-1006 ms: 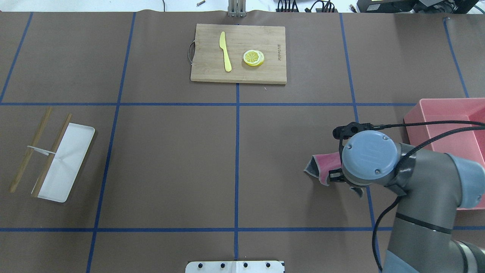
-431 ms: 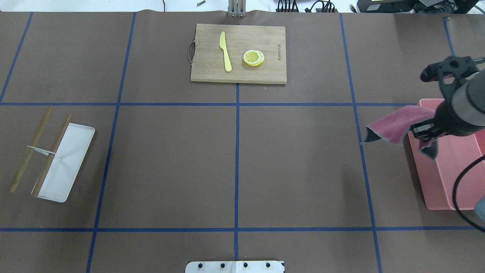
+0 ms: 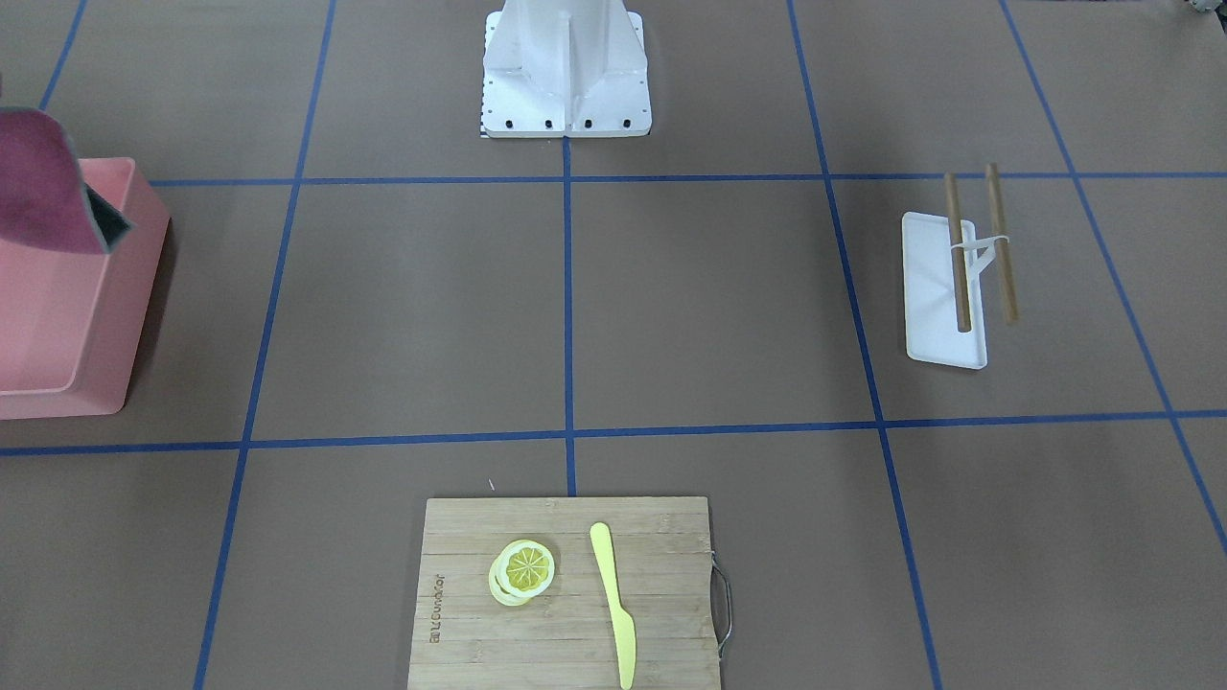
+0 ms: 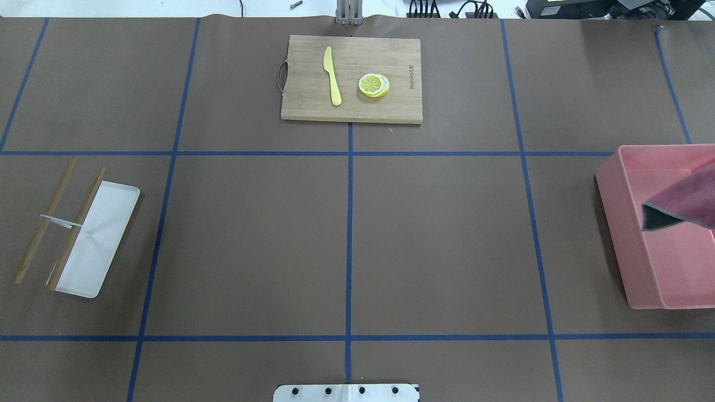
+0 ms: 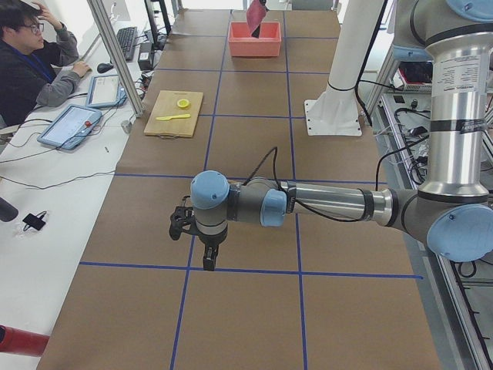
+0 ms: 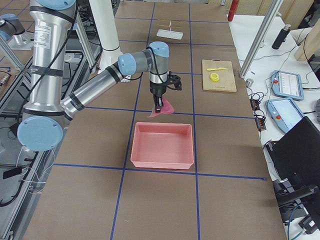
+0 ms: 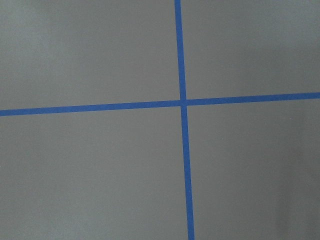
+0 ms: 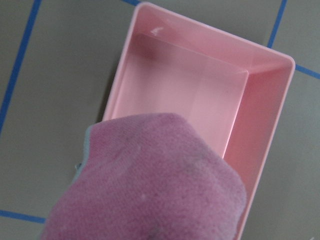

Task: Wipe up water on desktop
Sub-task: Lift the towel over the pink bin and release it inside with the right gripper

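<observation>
The brown desktop (image 4: 435, 240) with its blue tape grid shows no visible water. A pink cloth (image 4: 678, 204) hangs in the air over the pink bin (image 4: 620, 245) at the right edge; it also shows in the front view (image 3: 38, 182) and fills the right wrist view (image 8: 150, 185). My right gripper (image 6: 159, 104) holds the cloth (image 6: 163, 110) above the bin's far rim; its fingers are hidden in the wrist view. My left gripper (image 5: 208, 258) hovers low over bare desktop far to the left; I cannot tell if it is open.
A bamboo cutting board (image 4: 352, 78) with a yellow knife (image 4: 332, 75) and lemon slices (image 4: 373, 85) lies at the far middle. A white tray (image 4: 95, 240) with two wooden sticks (image 4: 44, 220) lies at the left. A person (image 5: 31, 54) sits beside the table.
My right arm has carried the pink cloth from the desktop right of centre to the right, over the pink bin, and the arm has left the overhead view.
</observation>
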